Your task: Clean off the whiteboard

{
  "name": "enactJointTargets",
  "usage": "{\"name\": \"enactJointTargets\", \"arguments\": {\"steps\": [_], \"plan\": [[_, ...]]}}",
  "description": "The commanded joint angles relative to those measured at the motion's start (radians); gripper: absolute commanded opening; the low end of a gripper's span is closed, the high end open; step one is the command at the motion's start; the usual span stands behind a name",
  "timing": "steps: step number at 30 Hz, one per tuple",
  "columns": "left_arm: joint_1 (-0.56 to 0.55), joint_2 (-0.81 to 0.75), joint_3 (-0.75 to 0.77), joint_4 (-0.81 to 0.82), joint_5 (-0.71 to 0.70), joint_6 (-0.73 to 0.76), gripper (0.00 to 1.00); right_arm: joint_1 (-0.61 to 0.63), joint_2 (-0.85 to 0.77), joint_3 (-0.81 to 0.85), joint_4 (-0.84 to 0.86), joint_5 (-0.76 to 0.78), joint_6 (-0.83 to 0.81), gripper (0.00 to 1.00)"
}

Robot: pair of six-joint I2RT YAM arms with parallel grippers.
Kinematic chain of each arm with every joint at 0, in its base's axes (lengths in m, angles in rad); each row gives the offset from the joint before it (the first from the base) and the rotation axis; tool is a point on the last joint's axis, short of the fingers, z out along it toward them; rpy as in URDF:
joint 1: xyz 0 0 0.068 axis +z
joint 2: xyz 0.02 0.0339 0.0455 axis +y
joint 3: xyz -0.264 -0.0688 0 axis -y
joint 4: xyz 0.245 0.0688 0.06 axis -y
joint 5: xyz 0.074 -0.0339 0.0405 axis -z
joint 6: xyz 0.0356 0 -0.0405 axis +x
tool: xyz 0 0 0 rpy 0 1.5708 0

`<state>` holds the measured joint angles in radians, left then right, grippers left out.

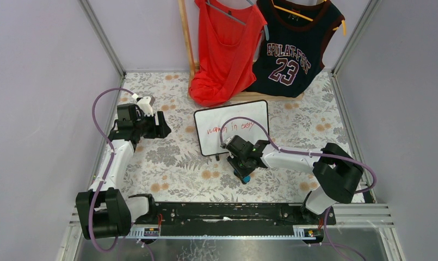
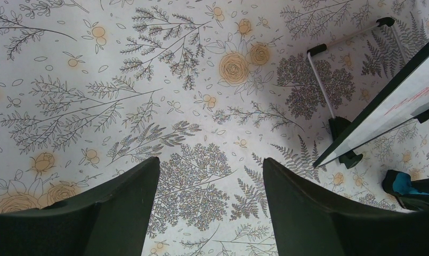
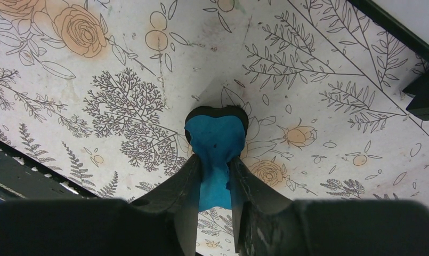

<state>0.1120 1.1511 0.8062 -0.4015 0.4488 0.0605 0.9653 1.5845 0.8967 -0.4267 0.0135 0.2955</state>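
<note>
The whiteboard (image 1: 232, 126) stands tilted on its wire feet near the table's middle, with red handwriting across it; its lower corner (image 2: 409, 96) shows at the right of the left wrist view. Just in front of the board, my right gripper (image 1: 244, 173) is shut on a small blue eraser (image 3: 216, 144), squeezing the soft block between both fingers down at the flowered cloth. The eraser also shows at the edge of the left wrist view (image 2: 399, 183). My left gripper (image 1: 163, 125) hangs open over the cloth to the left of the board, nothing between its fingers.
A red top (image 1: 224, 49) and a dark number 23 jersey (image 1: 295, 46) hang on a wooden rack right behind the board. Grey walls close in both sides. A black rail (image 1: 227, 212) runs along the near edge.
</note>
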Motion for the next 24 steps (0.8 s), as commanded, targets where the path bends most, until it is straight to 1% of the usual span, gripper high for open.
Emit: {"name": "enactJointTargets", "arguments": {"steps": [1,4,7,10,12,16,18,22,24], "plan": [[-0.006,0.007,-0.01,0.0,0.015,0.017,0.7,-0.004,0.01,-0.001,0.021,-0.019,-0.001,0.28],[-0.005,0.01,-0.01,0.0,0.016,0.02,0.7,-0.004,0.008,-0.004,0.021,-0.018,0.002,0.28],[-0.005,0.017,-0.01,0.001,0.012,0.02,0.69,-0.003,0.009,-0.009,0.026,-0.015,0.005,0.24],[-0.006,0.016,-0.01,0.001,0.015,0.021,0.69,-0.002,0.016,-0.015,0.031,-0.016,0.011,0.13],[-0.005,0.013,-0.01,0.001,0.019,0.021,0.69,-0.003,0.02,-0.016,0.029,-0.017,0.018,0.01],[-0.005,0.003,-0.016,0.004,0.04,0.023,0.69,-0.003,0.014,-0.01,0.009,0.008,0.045,0.0],[-0.006,-0.003,-0.016,0.006,0.046,0.022,0.69,-0.002,-0.022,-0.011,-0.001,0.025,0.063,0.0],[-0.005,-0.01,-0.019,0.017,0.042,0.011,0.7,-0.003,-0.149,0.01,-0.059,0.106,0.122,0.0],[-0.006,-0.019,-0.02,0.028,0.049,0.008,0.72,-0.003,-0.234,0.028,-0.093,0.178,0.163,0.0]]}}
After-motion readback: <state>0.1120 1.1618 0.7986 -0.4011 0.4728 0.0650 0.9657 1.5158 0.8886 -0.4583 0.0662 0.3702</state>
